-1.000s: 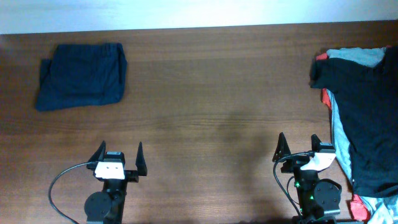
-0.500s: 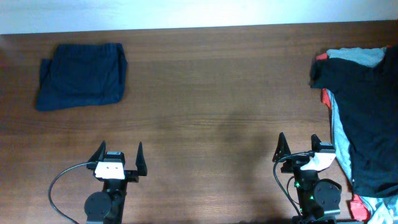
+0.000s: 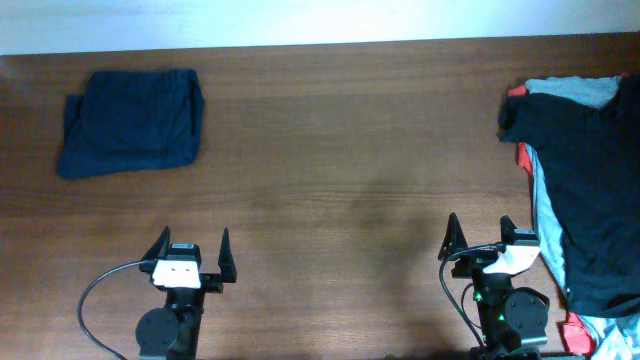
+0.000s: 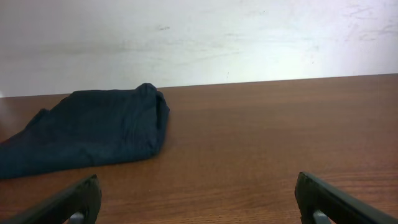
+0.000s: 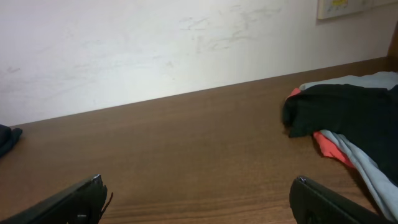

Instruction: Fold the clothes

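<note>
Navy garment [image 3: 130, 122] – prob. folded – pile [image 3: 590, 190] rt.

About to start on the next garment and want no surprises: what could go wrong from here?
1. The black T-shirt lies draped over a light grey-blue garment and a red garment, so the open right gripper may lift several at once.
2. The T-shirt runs past the right edge of the overhead view; a pull could drag unseen cloth along.
</note>
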